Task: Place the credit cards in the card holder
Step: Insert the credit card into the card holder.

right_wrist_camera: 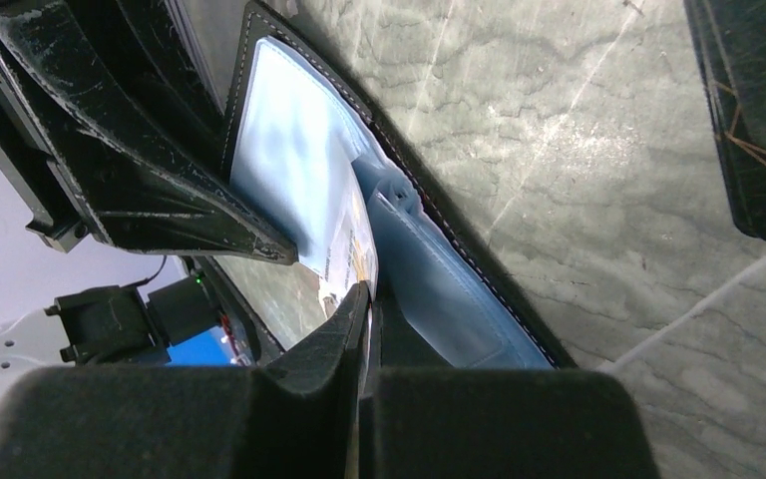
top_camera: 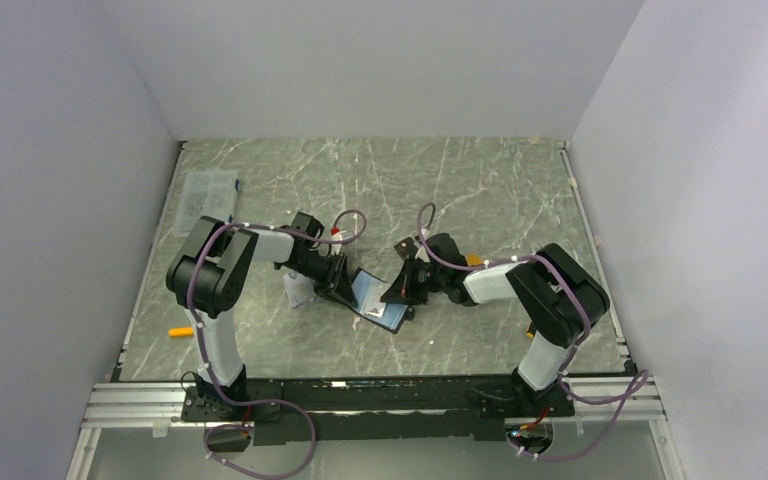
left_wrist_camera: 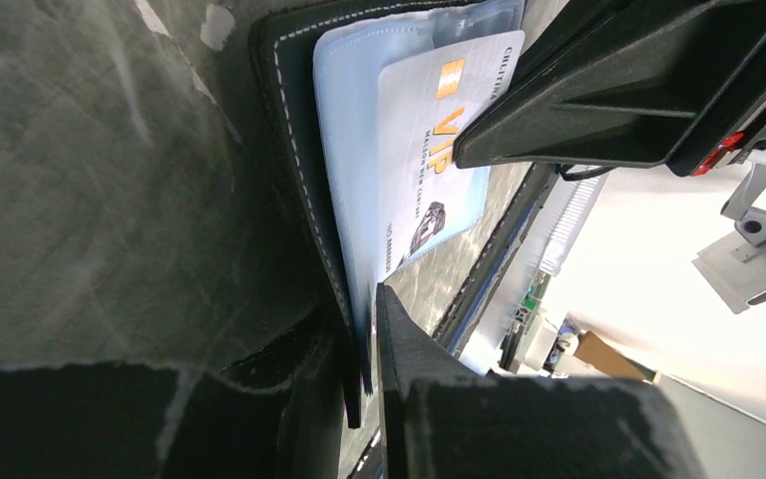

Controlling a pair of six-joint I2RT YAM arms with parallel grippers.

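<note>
The black card holder [top_camera: 378, 300] lies open between the two arms, its bluish clear pockets [right_wrist_camera: 299, 170] facing up. My left gripper [top_camera: 343, 283] is closing on the holder's stitched left edge [left_wrist_camera: 294, 170], with the flap and the pocket sheet between its fingers. A pale credit card [left_wrist_camera: 429, 170] printed "VIP" sits partly inside a clear pocket. My right gripper [right_wrist_camera: 369, 299] is shut on that card's outer end, and it also shows in the left wrist view as the right gripper [left_wrist_camera: 638, 90] over the card. A second, black credit card [right_wrist_camera: 753, 120] with gold lines lies flat on the table to the right.
A clear plastic box [top_camera: 208, 195] stands at the back left near the wall. A small clear sleeve [top_camera: 298, 290] lies under the left arm. A small orange piece [top_camera: 180, 331] lies at the near left. Marbled tabletop [top_camera: 480, 180] stretches behind the arms, walled on three sides.
</note>
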